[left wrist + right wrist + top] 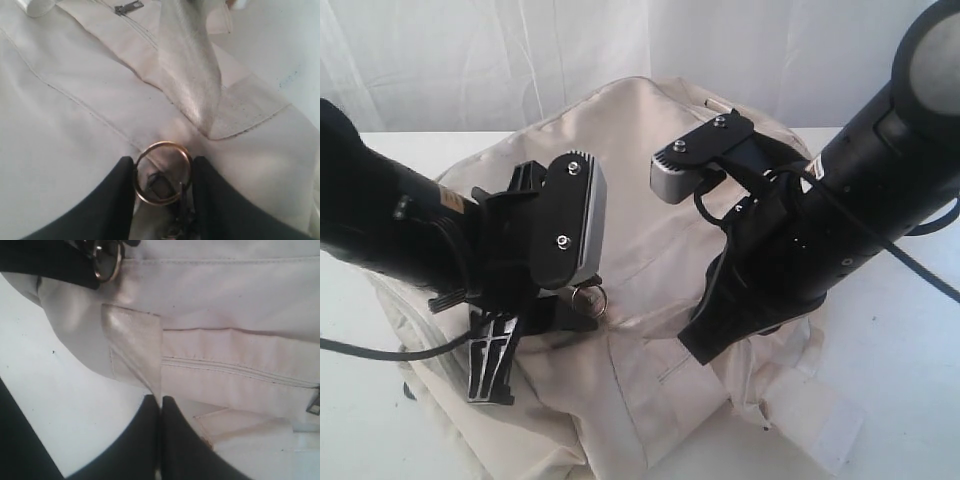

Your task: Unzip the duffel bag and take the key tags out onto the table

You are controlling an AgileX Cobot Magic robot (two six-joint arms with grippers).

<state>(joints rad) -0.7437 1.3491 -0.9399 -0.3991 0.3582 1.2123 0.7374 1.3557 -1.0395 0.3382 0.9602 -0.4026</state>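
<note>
The cream duffel bag lies zipped on the white table. My left gripper is down on the bag's middle. In the left wrist view its jaws have closed against both sides of a brass-coloured metal ring that hangs from a dark zipper pull. My right gripper presses on the bag's near right side. It is shut, fingertips together at the peak of a raised fold of the bag's fabric; I cannot tell whether fabric is pinched. The key tags are hidden.
A second zipper pull lies further along a closed zip. Another pull shows at the end of a side-pocket zip. A pale fold of the bag's fabric rises to my right gripper. White curtain hangs behind the table.
</note>
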